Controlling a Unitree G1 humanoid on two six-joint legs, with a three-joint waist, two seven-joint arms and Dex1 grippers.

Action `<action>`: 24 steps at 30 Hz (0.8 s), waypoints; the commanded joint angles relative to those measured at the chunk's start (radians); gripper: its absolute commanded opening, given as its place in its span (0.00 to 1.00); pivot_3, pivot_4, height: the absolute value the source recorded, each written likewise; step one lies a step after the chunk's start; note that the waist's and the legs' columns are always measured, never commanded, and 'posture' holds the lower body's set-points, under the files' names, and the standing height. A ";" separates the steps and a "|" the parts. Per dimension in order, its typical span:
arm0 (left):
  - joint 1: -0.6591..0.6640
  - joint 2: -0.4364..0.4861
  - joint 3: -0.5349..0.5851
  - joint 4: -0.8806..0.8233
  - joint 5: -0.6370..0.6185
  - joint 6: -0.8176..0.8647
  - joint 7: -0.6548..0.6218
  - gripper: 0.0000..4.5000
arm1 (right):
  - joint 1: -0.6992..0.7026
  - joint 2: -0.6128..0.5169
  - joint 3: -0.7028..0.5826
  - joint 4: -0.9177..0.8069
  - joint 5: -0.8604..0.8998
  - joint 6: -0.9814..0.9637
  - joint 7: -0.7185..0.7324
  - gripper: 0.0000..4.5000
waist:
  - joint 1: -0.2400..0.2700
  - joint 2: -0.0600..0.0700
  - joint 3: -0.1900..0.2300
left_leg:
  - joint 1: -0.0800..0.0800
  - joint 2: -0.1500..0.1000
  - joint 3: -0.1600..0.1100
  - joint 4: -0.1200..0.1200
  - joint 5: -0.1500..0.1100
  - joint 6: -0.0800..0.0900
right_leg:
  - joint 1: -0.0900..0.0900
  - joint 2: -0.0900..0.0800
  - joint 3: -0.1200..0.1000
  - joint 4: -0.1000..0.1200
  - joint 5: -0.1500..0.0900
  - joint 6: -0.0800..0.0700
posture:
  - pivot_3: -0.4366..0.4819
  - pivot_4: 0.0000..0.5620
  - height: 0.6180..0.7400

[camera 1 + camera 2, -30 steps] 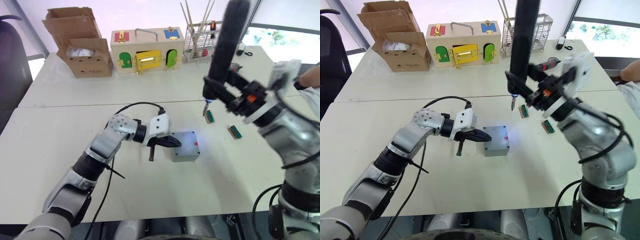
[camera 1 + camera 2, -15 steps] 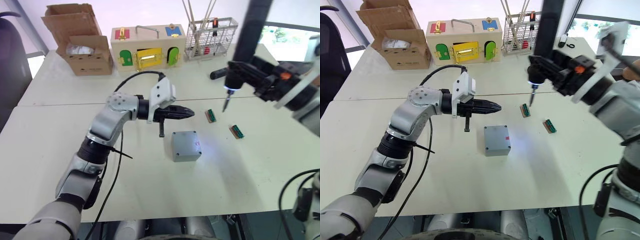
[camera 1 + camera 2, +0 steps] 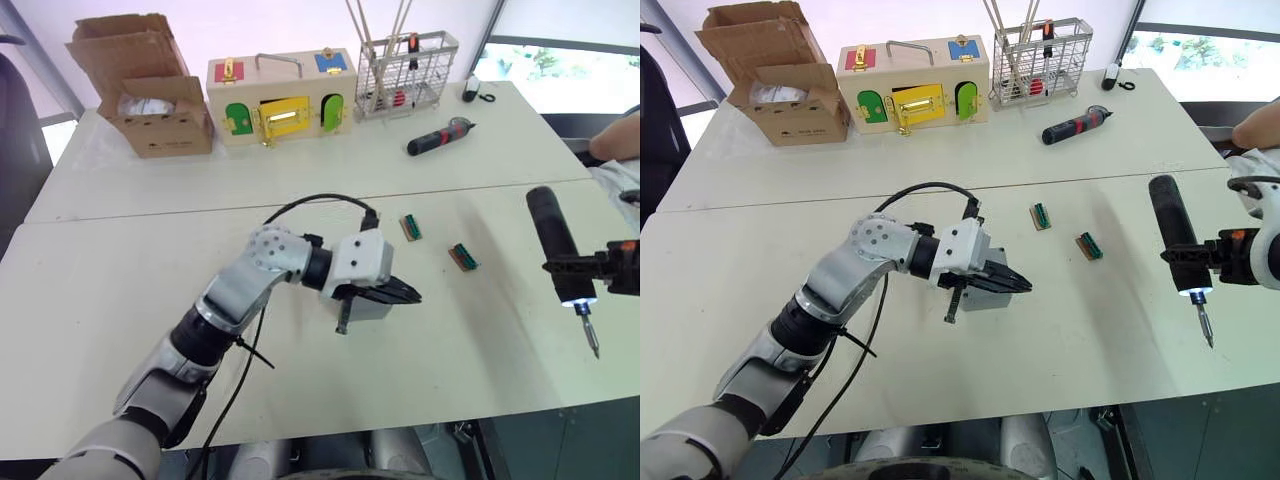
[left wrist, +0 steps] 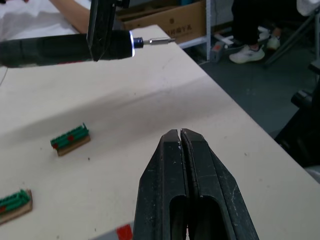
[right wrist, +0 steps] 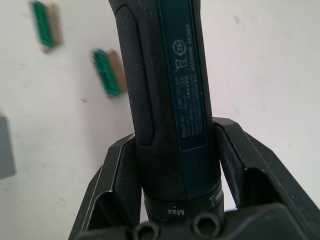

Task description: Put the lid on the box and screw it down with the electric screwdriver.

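The grey box [image 3: 367, 310] sits mid-table, mostly covered by my left gripper [image 3: 400, 294], which is shut and empty just above its top. A corner of the box with its red mark [image 4: 120, 232] peeks out below the closed fingers [image 4: 195, 165]. I cannot make out the lid separately under the gripper. The dark electric screwdriver [image 3: 553, 240] hangs upright near the table's right edge, its bit [image 3: 591, 337] pointing down and its tip light on. My right gripper [image 5: 175, 145] is shut around the screwdriver's body [image 5: 170, 75], well to the right of the box.
Two green connector strips [image 3: 411, 227] [image 3: 463, 256] lie between the box and the screwdriver. At the back are a red-and-black screwdriver [image 3: 440, 137], a wire rack [image 3: 405, 65], a wooden box with coloured doors [image 3: 278, 95] and a cardboard box [image 3: 150, 100]. A person's arm [image 3: 615, 140] shows at the right.
My right arm has swung the screwdriver down and right, from above the connector strips to the table's right edge. My left gripper has risen and moved over the box's top.
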 commanded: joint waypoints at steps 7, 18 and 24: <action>0.037 0.017 0.010 -0.119 -0.018 0.085 0.053 0.00 | -0.212 0.125 0.247 0.269 -0.281 -0.177 0.172 0.46 | 0.006 0.000 0.000 | -0.001 -0.001 0.000 0.000 0.000 0.000 | 0.000 0.000 0.000 -0.001 0.000 0.000 | 0.48 0.27 0.97; 0.049 0.036 0.008 -0.150 -0.023 0.125 0.080 0.00 | -0.295 0.219 0.344 0.387 -0.502 -0.314 0.279 0.64 | 0.001 0.000 0.001 | -0.001 -0.001 0.000 0.003 0.000 -0.001 | 0.000 0.000 0.000 0.000 0.000 0.000 | 0.48 0.27 0.97; 0.051 0.039 0.040 -0.145 -0.045 0.151 0.092 0.00 | -0.308 0.245 0.319 0.401 -0.557 -0.319 0.285 0.99 | 0.004 0.000 0.001 | 0.000 -0.001 -0.001 0.004 0.000 -0.001 | 0.001 0.000 0.000 0.000 0.000 0.000 | 0.48 0.27 0.97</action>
